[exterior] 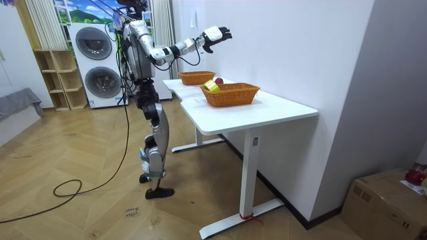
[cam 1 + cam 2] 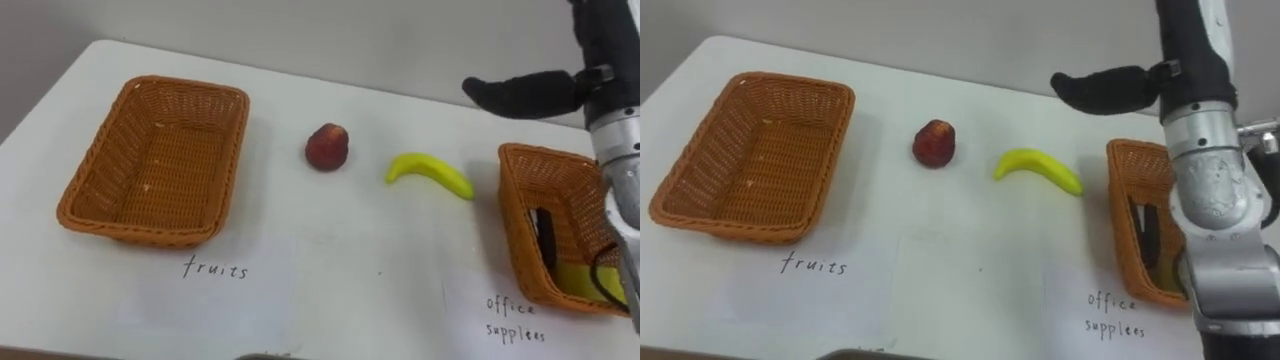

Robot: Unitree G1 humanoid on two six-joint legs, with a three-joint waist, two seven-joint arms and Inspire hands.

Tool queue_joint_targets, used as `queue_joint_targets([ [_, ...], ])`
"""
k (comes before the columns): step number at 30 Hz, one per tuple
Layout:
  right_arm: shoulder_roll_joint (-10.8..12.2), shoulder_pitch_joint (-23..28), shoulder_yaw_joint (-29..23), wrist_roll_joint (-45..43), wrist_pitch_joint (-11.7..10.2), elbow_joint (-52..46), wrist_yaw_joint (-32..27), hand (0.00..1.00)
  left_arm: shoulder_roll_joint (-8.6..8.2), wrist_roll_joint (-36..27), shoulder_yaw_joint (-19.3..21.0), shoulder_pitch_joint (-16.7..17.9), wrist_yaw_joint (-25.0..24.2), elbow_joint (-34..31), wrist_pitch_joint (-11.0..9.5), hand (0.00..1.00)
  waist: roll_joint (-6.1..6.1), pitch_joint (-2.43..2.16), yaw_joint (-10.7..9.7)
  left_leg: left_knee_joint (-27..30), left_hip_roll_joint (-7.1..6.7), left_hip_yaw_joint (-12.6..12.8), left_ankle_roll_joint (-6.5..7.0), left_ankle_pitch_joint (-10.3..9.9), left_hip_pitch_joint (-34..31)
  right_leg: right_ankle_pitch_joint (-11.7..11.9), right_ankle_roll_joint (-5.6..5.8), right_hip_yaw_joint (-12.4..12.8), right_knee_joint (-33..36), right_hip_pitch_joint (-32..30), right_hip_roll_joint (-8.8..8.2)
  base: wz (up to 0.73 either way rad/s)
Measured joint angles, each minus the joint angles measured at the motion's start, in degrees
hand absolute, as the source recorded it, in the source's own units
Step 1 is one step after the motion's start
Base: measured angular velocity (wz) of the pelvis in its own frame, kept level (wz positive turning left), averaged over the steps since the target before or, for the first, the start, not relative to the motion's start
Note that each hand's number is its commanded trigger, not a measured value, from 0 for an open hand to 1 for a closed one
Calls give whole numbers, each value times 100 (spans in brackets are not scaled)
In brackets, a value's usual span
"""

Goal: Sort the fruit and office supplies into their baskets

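Two wicker baskets sit on the white table (image 2: 330,270). The left basket (image 2: 100,175) is empty. The right basket (image 2: 520,215) holds a dark pen-like item (image 2: 545,235) and something yellow (image 2: 580,282). A red fruit (image 2: 327,147) and a banana (image 2: 430,172) lie on the tabletop between the baskets, apart from each other, the banana nearer the right basket. The right hand (image 2: 525,92) is raised above the table's far side, behind the right basket, fingers stretched out and holding nothing. The robot stands at the table's long side, with washing machines (image 1: 100,63) behind it.

Right arm raised, outstretched; right robot hand (image 2: 522,92) flat, fingers straight, empty.
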Motion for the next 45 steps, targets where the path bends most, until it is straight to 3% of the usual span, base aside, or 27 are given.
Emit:
queue_joint_targets([
  [3, 0, -35, 119, 28, 37, 260, 240, 0, 0, 0, -9, -6, -6, 0, 4, 0, -60, -36, 39, 2, -5, -80, -10, 13, -5, 0, 0, -63, -2, 23, -36, 16],
  [8, 0, -36, 243, -32, 43, 516, 594, 0, 43, 0, -4, -19, -164, 15, 8, 0, -119, 5, 193, 20, -26, -157, -4, 24, -3, -1, 1, -100, -10, 71, -42, 9],
  [11, 0, -52, 242, -7, 40, 712, 639, 0, 125, 0, -10, -8, -272, 15, 10, 0, -179, 48, 199, -8, -49, -225, 5, 30, -43, -2, 2, -208, -14, 65, -52, 9],
  [13, 0, -52, 243, -7, 41, 831, 670, 0, 158, 0, -16, -5, -295, 16, 13, 0, -196, 51, 203, -8, -55, -230, 6, 29, -56, -1, 2, -212, -19, 63, -54, 4],
  [17, -3, -57, 384, -128, 40, 1124, 715, 0, 239, 0, -62, -31, -328, 17, 17, 0, -195, 51, 322, 5, -60, -229, 12, 34, -59, -2, 2, -201, -24, 41, -50, -1],
  [30, -116, -85, 679, -312, 40, 1284, 1216, 0, 332, -3, -69, -66, -328, 1, 14, 0, -225, 29, 340, 17, -70, -234, 14, 37, -206, -1, 2, -177, -108, -50, -53, 0],
  [32, -135, -122, 679, -363, 45, 1343, 1260, 0, 385, -24, -79, -66, -328, 0, 14, 0, -255, 9, 327, 19, -70, -231, 14, 38, -241, -1, 2, -180, -103, -94, -58, 0],
  [45, -142, -278, 710, -1071, 229, 1581, 1463, 0, 394, -13, -100, -73, -328, 7, 125, 0, -292, 25, 338, 70, -73, -227, 16, 39, -311, 0, -1, -194, -98, -133, -62, 0],
])
